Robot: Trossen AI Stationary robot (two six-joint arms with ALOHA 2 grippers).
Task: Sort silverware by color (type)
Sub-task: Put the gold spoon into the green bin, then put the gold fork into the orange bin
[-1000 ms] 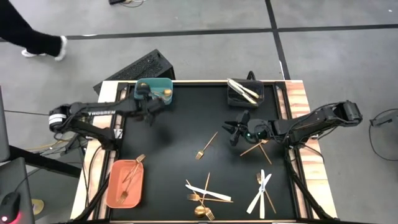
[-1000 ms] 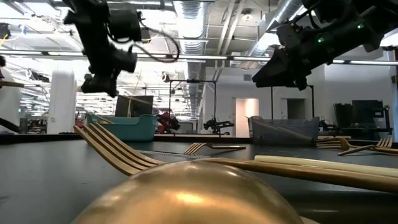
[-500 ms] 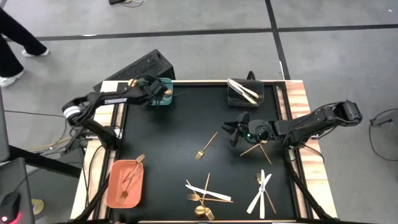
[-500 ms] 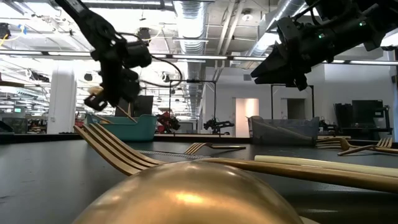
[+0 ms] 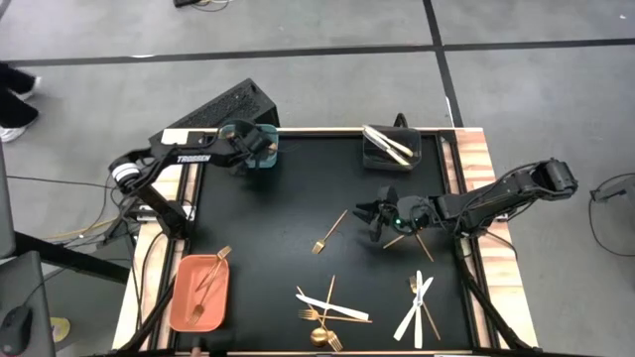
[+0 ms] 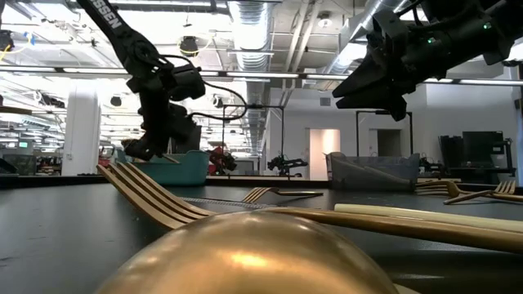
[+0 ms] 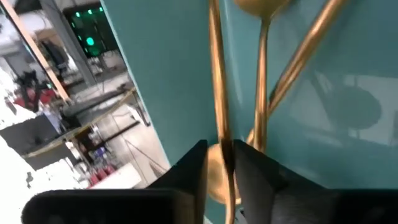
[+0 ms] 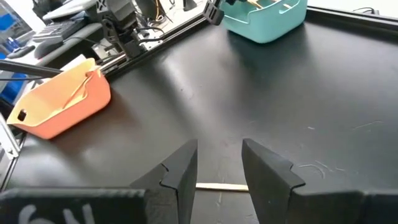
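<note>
High view, left gripper (image 5: 260, 152) reaching into teal bin (image 5: 266, 159) at tabletop's far left, jaws pinching gold spoon (image 7: 219, 112), right gripper (image 5: 373, 214) hovering mid-tabletop, jaws parted, over gold stick (image 8: 221, 186).

left arm extended toward table's far left corner, left gripper (image 5: 260, 149) fingers closed together, right arm reaching inward to mid-table, right gripper (image 5: 372, 215) fingers parted
</note>
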